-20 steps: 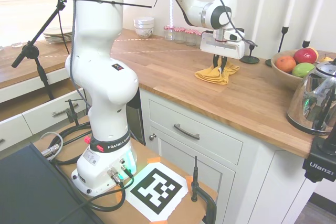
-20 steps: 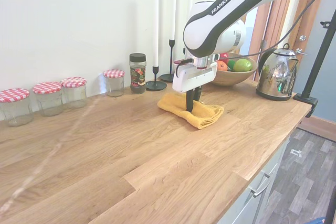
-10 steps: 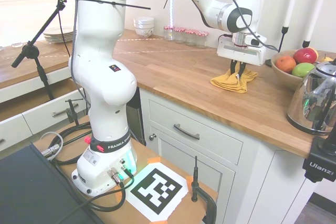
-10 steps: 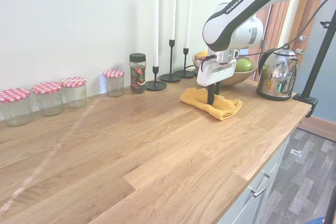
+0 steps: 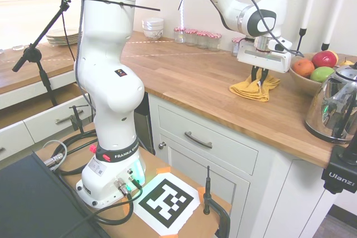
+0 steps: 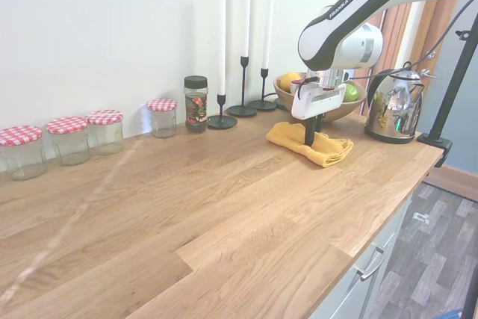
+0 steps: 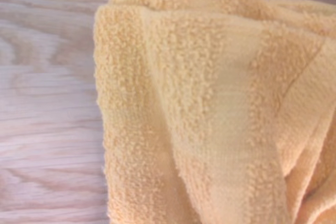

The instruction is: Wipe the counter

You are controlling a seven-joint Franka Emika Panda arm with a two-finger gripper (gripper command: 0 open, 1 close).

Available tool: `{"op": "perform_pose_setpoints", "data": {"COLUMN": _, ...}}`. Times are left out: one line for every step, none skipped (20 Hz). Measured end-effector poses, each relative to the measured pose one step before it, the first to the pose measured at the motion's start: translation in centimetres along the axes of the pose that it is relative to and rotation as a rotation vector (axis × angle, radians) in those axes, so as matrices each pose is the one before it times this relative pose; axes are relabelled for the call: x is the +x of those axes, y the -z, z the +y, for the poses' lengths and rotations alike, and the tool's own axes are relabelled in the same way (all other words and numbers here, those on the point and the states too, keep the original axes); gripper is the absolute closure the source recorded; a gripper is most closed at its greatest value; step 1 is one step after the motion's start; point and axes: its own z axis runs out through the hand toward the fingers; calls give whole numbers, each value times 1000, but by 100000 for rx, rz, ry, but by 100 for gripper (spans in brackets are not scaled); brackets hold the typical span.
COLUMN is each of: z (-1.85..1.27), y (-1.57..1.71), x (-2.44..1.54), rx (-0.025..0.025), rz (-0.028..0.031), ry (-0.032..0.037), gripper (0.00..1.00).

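Observation:
A folded yellow cloth [image 5: 254, 89] [image 6: 299, 138] lies on the brown wooden counter [image 5: 184, 76] [image 6: 187, 207], close to the fruit bowl. My gripper [image 5: 258, 82] [image 6: 309, 140] points straight down with its dark fingers pressed into the cloth, shut on it. The wrist view is filled by the yellow cloth [image 7: 210, 108], with bare counter [image 7: 47, 103] wood beside it.
A wooden fruit bowl [image 5: 304, 82] [image 6: 336, 110] and a steel kettle [image 5: 334, 110] [image 6: 393, 106] stand just beyond the cloth. Candlesticks [image 6: 243, 102], a spice jar [image 6: 196, 104] and several red-checked jars [image 6: 67, 138] line the wall. Plates [image 5: 61, 37] sit at the far end.
The gripper has dragged the yellow cloth along the counter toward the fruit bowl and kettle, away from the jars. It kept its hold on the cloth throughout.

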Motion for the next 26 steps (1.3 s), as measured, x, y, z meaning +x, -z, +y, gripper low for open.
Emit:
{"op": "perform_pose_setpoints", "data": {"z": 6, "y": -3, "x": 3, "rx": 69, "rz": -32, "ry": -1, "gripper": 100}}
{"op": "perform_pose_setpoints", "data": {"z": -13, "y": -3, "x": -6, "rx": 13, "rz": -10, "ry": 14, "gripper": 100}}
{"op": "perform_pose_setpoints", "data": {"z": -58, "y": -11, "x": -31, "rx": 3, "rz": -23, "ry": 117, "gripper": 100}}
{"op": "perform_pose_setpoints", "data": {"z": -125, "y": -16, "x": -64, "rx": 4, "rz": -8, "ry": 241, "gripper": 100}}
{"op": "perform_pose_setpoints", "data": {"z": -212, "y": -27, "x": -109, "rx": 4, "rz": 38, "ry": 396, "gripper": 100}}
{"op": "perform_pose_setpoints", "data": {"z": -341, "y": -25, "x": -175, "rx": 37, "rz": 53, "ry": 373, "gripper": 100}}
{"op": "perform_pose_setpoints", "data": {"z": -491, "y": -15, "x": -299, "rx": 66, "rz": 26, "ry": 347, "gripper": 100}}
{"op": "perform_pose_setpoints", "data": {"z": -660, "y": -18, "x": -472, "rx": 81, "rz": 161, "ry": 287, "gripper": 100}}
{"op": "perform_pose_setpoints", "data": {"z": -744, "y": -14, "x": -601, "rx": 93, "rz": 400, "ry": 153, "gripper": 100}}
{"op": "perform_pose_setpoints", "data": {"z": -828, "y": -69, "x": -758, "rx": 59, "rz": 333, "ry": 251, "gripper": 100}}
{"op": "perform_pose_setpoints", "data": {"z": -930, "y": 9, "x": -934, "rx": 176, "rz": 560, "ry": 7, "gripper": 100}}
{"op": "perform_pose_setpoints", "data": {"z": -1016, "y": -28, "x": -1094, "rx": 181, "rz": 407, "ry": 78, "gripper": 100}}
{"op": "perform_pose_setpoints", "data": {"z": -1104, "y": -36, "x": -1233, "rx": -23, "rz": 417, "ry": 319, "gripper": 100}}
{"op": "perform_pose_setpoints", "data": {"z": -1236, "y": -17, "x": -1404, "rx": -7, "rz": 299, "ry": 255, "gripper": 100}}
{"op": "perform_pose_setpoints", "data": {"z": -1303, "y": 12, "x": -1469, "rx": 138, "rz": 406, "ry": 389, "gripper": 100}}
{"op": "perform_pose_setpoints", "data": {"z": -1282, "y": -10, "x": -1452, "rx": 142, "rz": 129, "ry": 351, "gripper": 100}}
{"op": "perform_pose_setpoints", "data": {"z": -1411, "y": -8, "x": -1576, "rx": 106, "rz": 180, "ry": 460, "gripper": 100}}
{"op": "perform_pose_setpoints", "data": {"z": -1435, "y": 14, "x": -1560, "rx": 294, "rz": 120, "ry": 293, "gripper": 100}}
{"op": "perform_pose_setpoints", "data": {"z": -1321, "y": -15, "x": -1439, "rx": 188, "rz": -32, "ry": 409, "gripper": 100}}
{"op": "perform_pose_setpoints", "data": {"z": -1397, "y": -26, "x": -1447, "rx": 250, "rz": 136, "ry": 408, "gripper": 100}}
{"op": "perform_pose_setpoints", "data": {"z": -1434, "y": -7, "x": -1494, "rx": 452, "rz": 197, "ry": 306, "gripper": 100}}
{"op": "perform_pose_setpoints", "data": {"z": -1233, "y": 16, "x": -1295, "rx": 298, "rz": 80, "ry": 279, "gripper": 100}}
{"op": "perform_pose_setpoints", "data": {"z": -1166, "y": 0, "x": -1305, "rx": 158, "rz": 60, "ry": 245, "gripper": 100}}
{"op": "perform_pose_setpoints", "data": {"z": -1118, "y": -7, "x": -1294, "rx": 242, "rz": 29, "ry": 161, "gripper": 100}}
{"op": "perform_pose_setpoints", "data": {"z": -908, "y": -9, "x": -1047, "rx": 279, "rz": 48, "ry": 17, "gripper": 100}}
{"op": "perform_pose_setpoints", "data": {"z": -962, "y": -1, "x": -1036, "rx": 202, "rz": 50, "ry": 100, "gripper": 100}}
